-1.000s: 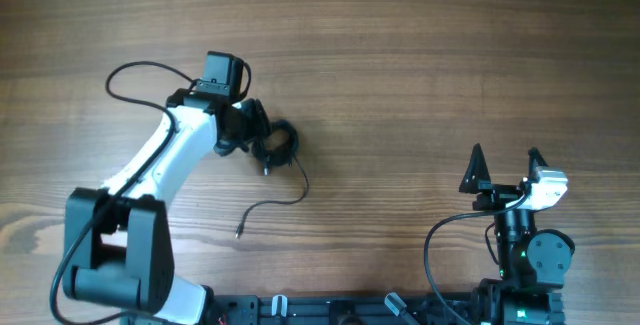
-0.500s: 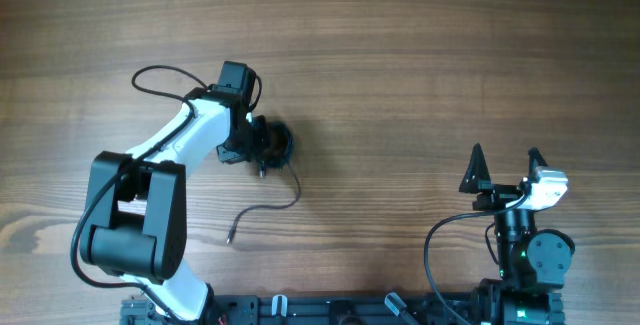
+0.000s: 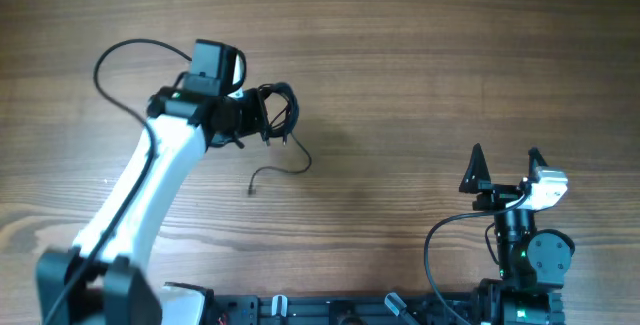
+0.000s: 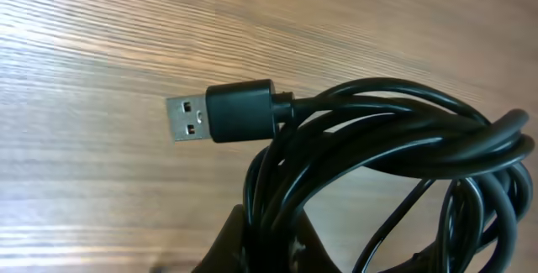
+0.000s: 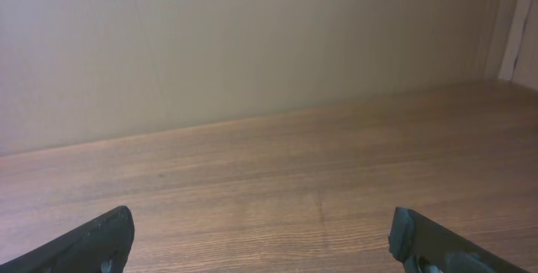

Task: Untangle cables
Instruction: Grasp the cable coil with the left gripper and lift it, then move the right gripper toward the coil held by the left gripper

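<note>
The left arm [image 3: 150, 180] extends across the wooden table [image 3: 420, 55], with the left gripper [image 3: 256, 115] at the left-centre of the work surface. Its fingers are closed on the cables [image 3: 277, 113], a bundle of thin black cords gathered in several overlapping loops just beyond the fingertips. In the left wrist view the bundle fills the lower right of the frame, and parts of both dark fingers show beneath the loops. A USB plug [image 4: 220, 114] with a silvery tip and black housing projects from the bundle to the left, above bare wood. One loose strand [image 3: 300, 160] leaves the bundle, curves toward the near edge and doubles back, and its small end [image 3: 250, 191] rests on the table. The bundle itself is held clear of the surface. The right gripper [image 3: 505, 168] is well apart from the cables, near the right front edge. Its fingers are spread wide with nothing between them; the right wrist view shows only wood and a plain wall [image 5: 252, 38].
</note>
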